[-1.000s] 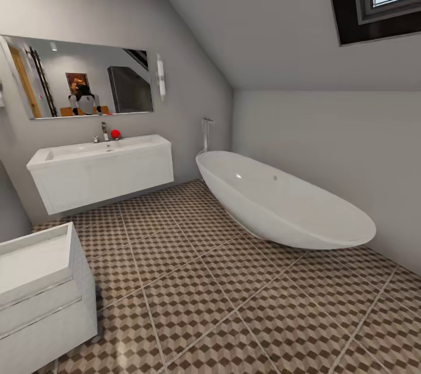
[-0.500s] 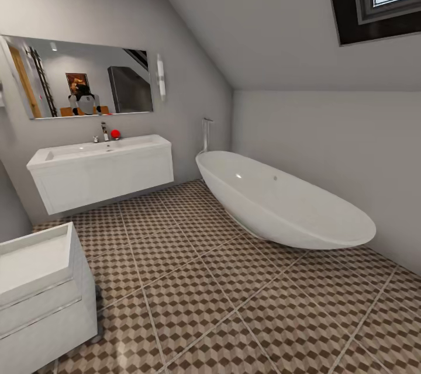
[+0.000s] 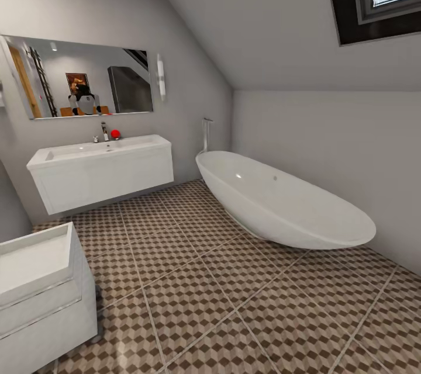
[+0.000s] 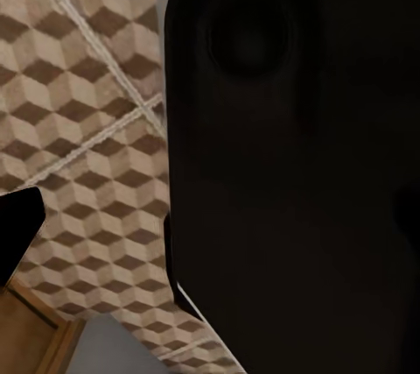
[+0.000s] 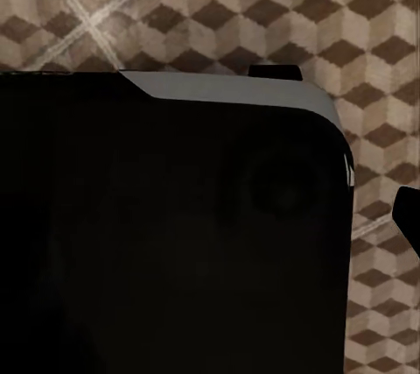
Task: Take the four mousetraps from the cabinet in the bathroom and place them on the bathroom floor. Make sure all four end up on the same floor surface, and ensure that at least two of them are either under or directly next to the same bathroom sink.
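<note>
The mousetraps are out of view. The bathroom floor (image 3: pixel 193 280), tiled in a brown, beige and white cube pattern, spreads ahead of me. In the left wrist view the same floor (image 4: pixel 79 85) lies below a large dark part of my own body, and a single dark fingertip (image 4: pixel 16 229) shows at the frame edge. An orange-brown wooden corner (image 4: pixel 26 335) sits beside it; I cannot tell if it is the cabinet. In the right wrist view another dark fingertip (image 5: pixel 409 212) shows over the floor (image 5: pixel 376 59). Neither view shows how the jaws stand.
A white wall-hung sink vanity (image 3: pixel 102 172) stands at the back left under a mirror (image 3: pixel 82 77), with a small red object (image 3: pixel 115 134) on it. A white drawer unit (image 3: pixel 41 286) is close at my left. A white bathtub (image 3: pixel 280 201) lies along the right wall.
</note>
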Controlling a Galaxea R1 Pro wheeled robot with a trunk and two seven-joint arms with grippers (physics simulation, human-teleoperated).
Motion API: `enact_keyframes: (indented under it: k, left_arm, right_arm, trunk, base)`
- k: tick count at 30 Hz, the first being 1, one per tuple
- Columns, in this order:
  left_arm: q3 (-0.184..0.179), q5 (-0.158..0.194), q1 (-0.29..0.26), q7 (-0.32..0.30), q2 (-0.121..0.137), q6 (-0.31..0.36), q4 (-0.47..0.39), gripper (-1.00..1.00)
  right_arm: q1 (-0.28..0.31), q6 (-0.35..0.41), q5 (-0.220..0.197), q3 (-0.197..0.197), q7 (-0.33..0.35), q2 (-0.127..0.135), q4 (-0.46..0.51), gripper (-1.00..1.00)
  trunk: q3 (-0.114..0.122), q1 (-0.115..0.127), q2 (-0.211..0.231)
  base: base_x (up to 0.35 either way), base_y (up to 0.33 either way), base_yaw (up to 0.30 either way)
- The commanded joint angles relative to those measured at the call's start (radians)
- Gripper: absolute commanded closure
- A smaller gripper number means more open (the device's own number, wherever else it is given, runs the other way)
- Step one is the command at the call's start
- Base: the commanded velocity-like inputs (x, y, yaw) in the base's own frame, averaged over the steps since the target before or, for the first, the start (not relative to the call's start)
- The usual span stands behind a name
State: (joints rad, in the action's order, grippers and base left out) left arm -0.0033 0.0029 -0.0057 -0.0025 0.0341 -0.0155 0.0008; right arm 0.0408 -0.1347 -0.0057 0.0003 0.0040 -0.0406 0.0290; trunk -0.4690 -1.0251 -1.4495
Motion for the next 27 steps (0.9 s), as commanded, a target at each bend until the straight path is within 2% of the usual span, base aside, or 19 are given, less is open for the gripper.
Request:
enact_keyframes:
  k: [1, 3, 4, 6, 8, 11, 13, 15, 17, 18, 20, 21, 22, 23, 27]
  left_arm:
    - [0.0, 0.0, 0.0, 0.0, 0.001, -0.007, -0.004, -1.0]
    - [0.001, 0.001, 0.0, 0.002, 0.004, -0.019, -0.016, -1.0]
    - [0.002, 0.001, 0.0, 0.002, 0.005, -0.07, -0.047, -1.0]
    - [0.004, 0.001, 0.0, 0.004, 0.006, -0.1, -0.079, -1.0]
    - [0.006, 0.001, 0.0, 0.005, 0.016, -0.121, -0.165, -1.0]
    - [0.006, 0.0, 0.0, 0.008, 0.02, -0.124, -0.274, -1.0]
    - [0.007, 0.0, -0.001, 0.024, 0.022, -0.114, -0.353, -1.0]
    - [0.007, -0.001, -0.002, 0.051, 0.022, -0.083, -0.416, -1.0]
    - [0.008, -0.001, -0.002, 0.076, 0.022, -0.018, -0.491, -1.0]
    - [0.008, -0.001, -0.002, 0.087, 0.022, 0.042, -0.552, -1.0]
    - [0.008, -0.001, -0.003, 0.092, 0.023, 0.107, -0.623, -1.0]
    - [0.008, -0.001, -0.003, 0.094, 0.023, 0.169, -0.701, -1.0]
    - [0.008, -0.001, -0.003, 0.095, 0.023, 0.198, -0.741, -1.0]
    - [0.008, 0.002, -0.003, 0.097, 0.022, 0.306, -0.922, -1.0]
    - [0.008, 0.004, -0.004, 0.098, 0.02, 0.369, -1.089, -1.0]
  right_arm:
    - [0.001, -0.009, 0.0, 0.0, 0.0, 0.0, 0.002, -1.0]
    - [0.001, -0.02, 0.002, 0.0, 0.0, 0.002, 0.013, -1.0]
    - [0.001, -0.068, 0.003, 0.001, 0.0, 0.003, 0.028, -1.0]
    - [0.001, -0.11, 0.004, 0.001, 0.0, 0.005, 0.039, -1.0]
    - [0.001, -0.17, 0.007, 0.002, -0.002, 0.011, 0.083, -1.0]
    - [0.001, -0.188, 0.013, 0.003, -0.008, 0.014, 0.174, -1.0]
    - [0.001, -0.185, 0.036, 0.003, -0.014, 0.015, 0.264, -1.0]
    - [0.001, -0.16, 0.066, 0.002, -0.02, 0.015, 0.344, -1.0]
    - [0.001, -0.106, 0.105, 0.001, -0.026, 0.016, 0.439, -1.0]
    - [0.001, -0.057, 0.131, 0.001, -0.028, 0.015, 0.51, -1.0]
    - [0.001, -0.005, 0.153, 0.0, -0.029, 0.013, 0.583, -1.0]
    - [0.001, 0.047, 0.17, 0.0, -0.029, 0.012, 0.655, -1.0]
    - [0.001, 0.072, 0.176, 0.0, -0.029, 0.012, 0.688, -1.0]
    - [0.006, 0.161, 0.192, 0.0, -0.03, 0.01, 0.823, -1.0]
    - [0.035, 0.204, 0.199, 0.0, -0.032, 0.009, 0.928, -1.0]
  trunk:
    - [-0.001, 0.0, -0.001]
    - [-0.001, 0.0, -0.001]
    - [-0.001, 0.0, -0.001]
    - [-0.001, 0.0, -0.001]
    - [-0.001, 0.0, -0.001]
    - [-0.001, 0.0, -0.001]
    - [-0.001, 0.0, -0.001]
    - [-0.001, 0.0, -0.001]
    - [-0.001, 0.0, -0.001]
    - [-0.001, 0.0, -0.001]
    - [-0.001, 0.0, -0.001]
    - [-0.001, 0.0, -0.001]
    - [-0.001, 0.0, -0.001]
    - [-0.001, 0.0, -0.001]
    - [-0.001, 0.0, -0.001]
  base:
    - [0.0, 0.0, 0.0]
    - [0.0, 0.0, 0.0]
    - [0.0, 0.0, 0.0]
    - [0.0, 0.0, 0.0]
    - [0.0, 0.0, 0.0]
    - [0.0, 0.0, 0.0]
    - [0.0, 0.0, 0.0]
    - [0.0, 0.0, 0.0]
    - [0.0, 0.0, 0.0]
    - [0.0, 0.0, 0.0]
    - [0.0, 0.0, 0.0]
    - [0.0, 0.0, 0.0]
    - [0.0, 0.0, 0.0]
    - [0.0, 0.0, 0.0]
    - [0.0, 0.0, 0.0]
